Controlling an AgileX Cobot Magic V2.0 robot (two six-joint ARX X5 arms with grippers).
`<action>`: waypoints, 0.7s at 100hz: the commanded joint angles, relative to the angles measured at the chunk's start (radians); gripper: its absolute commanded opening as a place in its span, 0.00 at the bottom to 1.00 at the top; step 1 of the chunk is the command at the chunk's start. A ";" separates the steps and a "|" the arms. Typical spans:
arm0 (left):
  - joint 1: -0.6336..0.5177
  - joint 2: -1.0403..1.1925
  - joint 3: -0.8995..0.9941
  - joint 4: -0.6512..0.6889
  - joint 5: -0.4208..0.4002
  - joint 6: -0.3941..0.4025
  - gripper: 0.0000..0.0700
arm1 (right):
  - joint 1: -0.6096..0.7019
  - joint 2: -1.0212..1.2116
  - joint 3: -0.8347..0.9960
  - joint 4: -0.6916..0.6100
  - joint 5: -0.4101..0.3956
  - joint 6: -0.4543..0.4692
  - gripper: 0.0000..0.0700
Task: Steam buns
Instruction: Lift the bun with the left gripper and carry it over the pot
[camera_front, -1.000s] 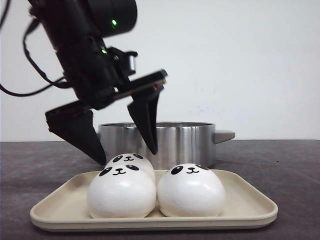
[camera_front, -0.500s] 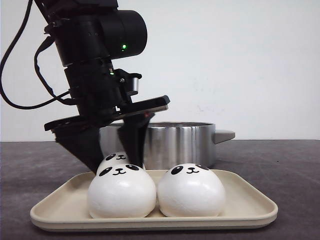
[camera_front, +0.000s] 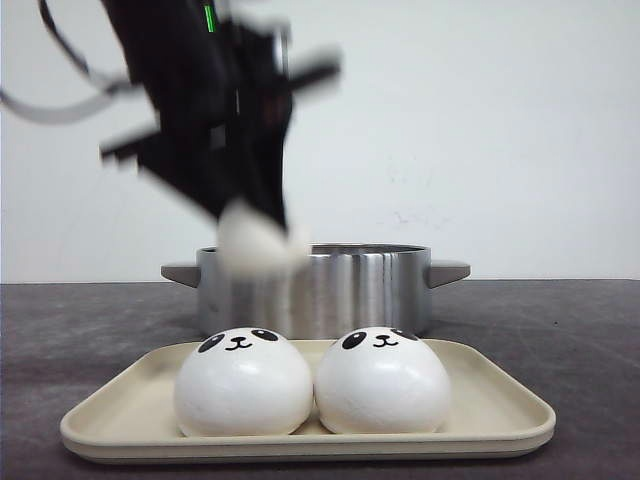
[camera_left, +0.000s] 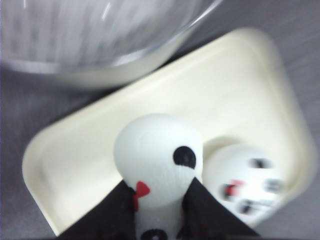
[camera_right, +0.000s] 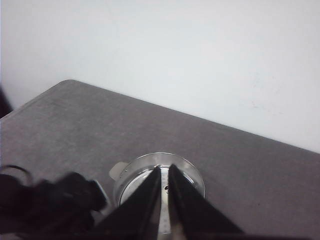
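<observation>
My left gripper (camera_front: 252, 228) is shut on a white panda bun (camera_front: 258, 248) and holds it in the air above the tray, in front of the left part of the steel pot (camera_front: 340, 285); the arm is motion-blurred. The left wrist view shows that bun (camera_left: 156, 152) squeezed between the black fingers (camera_left: 112, 215), gripper (camera_left: 159, 192). Two more buns (camera_front: 243, 383) (camera_front: 382, 380) sit side by side on the beige tray (camera_front: 300, 442); one bun (camera_left: 245, 182) appears on the tray (camera_left: 85, 145) below. My right gripper (camera_right: 165, 170) is shut and empty, high above the pot (camera_right: 145, 162).
The pot (camera_left: 100, 45) stands just behind the tray on a dark grey table (camera_front: 560, 330), with handles on both sides. A white wall is behind. The blurred left arm (camera_right: 45, 200) shows beside the pot in the right wrist view.
My left gripper closed on the rear bun on the tray and has lifted it up to the height of the pot's rim. The two front buns have not moved.
</observation>
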 joint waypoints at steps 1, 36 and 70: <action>-0.014 -0.043 0.018 0.017 -0.013 0.011 0.00 | 0.013 0.010 0.022 0.017 0.004 0.014 0.02; 0.052 -0.167 0.074 0.279 -0.166 0.034 0.00 | 0.013 0.011 0.022 0.020 0.004 0.010 0.02; 0.183 0.111 0.221 0.334 -0.127 0.037 0.00 | 0.013 0.011 0.022 0.019 0.004 0.006 0.02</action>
